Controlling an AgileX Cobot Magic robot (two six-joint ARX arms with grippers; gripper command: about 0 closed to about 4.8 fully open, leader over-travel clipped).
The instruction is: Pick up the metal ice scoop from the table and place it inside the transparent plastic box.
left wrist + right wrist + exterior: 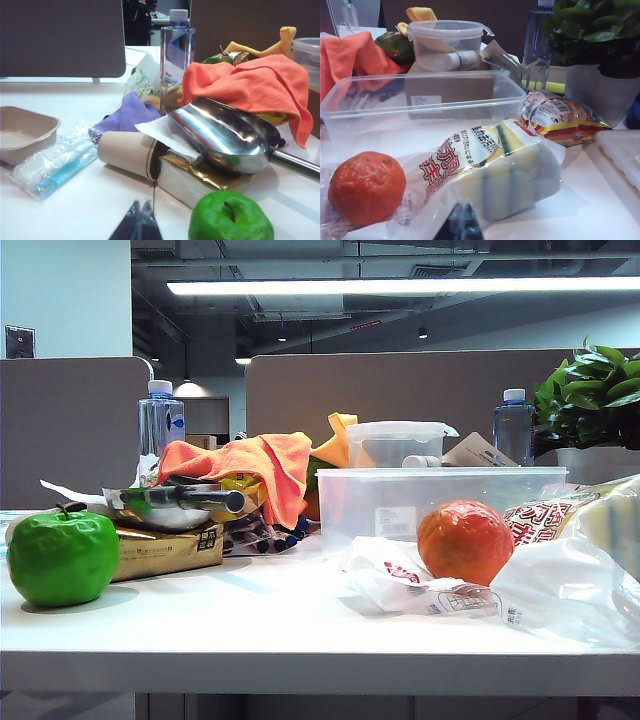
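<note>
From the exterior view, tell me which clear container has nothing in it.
The transparent plastic box, large, low and lidless, is empty; the smaller tub behind holds a small bottle.

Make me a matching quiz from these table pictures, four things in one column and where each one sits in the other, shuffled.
Things:
1. scoop
2. apple
3. orange
4. box

Places:
A. on white plastic bags, in front of the box
B. at the left front of the table
C. right of the orange cloth, behind the orange
D. resting on a gold packet, handle toward the box

Pairs: 1-D, 2-B, 3-A, 4-C
</note>
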